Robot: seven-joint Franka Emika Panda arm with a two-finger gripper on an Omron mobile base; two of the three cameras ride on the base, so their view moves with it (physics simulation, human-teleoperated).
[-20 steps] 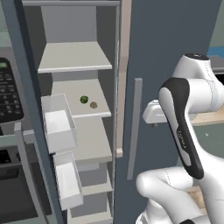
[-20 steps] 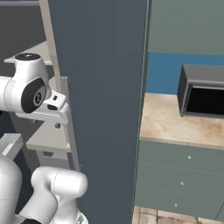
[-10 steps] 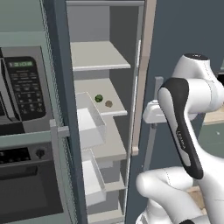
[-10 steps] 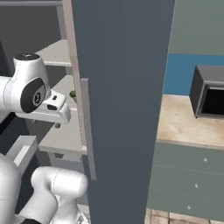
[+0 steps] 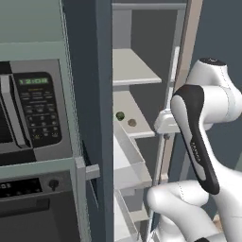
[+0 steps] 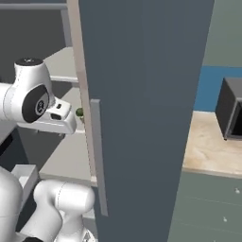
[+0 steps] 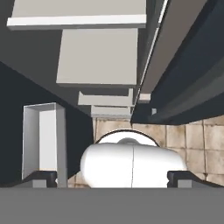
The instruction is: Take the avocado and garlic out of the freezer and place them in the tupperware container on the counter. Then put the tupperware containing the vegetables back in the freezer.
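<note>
The freezer [image 5: 101,71] stands open, pale shelves inside. On its middle shelf [image 5: 142,127] lie the dark green avocado [image 5: 120,115] and, just to its right, the tan garlic [image 5: 132,123]. A sliver of the avocado [image 6: 79,112] peeks past the freezer's open door [image 6: 142,94]. My gripper [image 7: 111,177] is open and empty, fingertips [image 7: 41,177] wide apart, pointing down beside the shelves. The hand [image 5: 164,124] hangs to the right of the two vegetables, apart from them. The beige counter [image 6: 210,149] lies right of the door. The tupperware container is out of view.
A black-panelled microwave [image 5: 33,113] and oven [image 5: 28,198] fill the wall left of the freezer. White door bins [image 5: 127,163] jut out below the vegetables. The door's long grey handle [image 6: 98,156] faces me. A dark boxy appliance [image 6: 230,113] sits on the counter.
Both base views have shifted, so the base has driven: the freezer interior slid right and closer, and the door looms larger. The arm holds the same pose, gripper still open.
</note>
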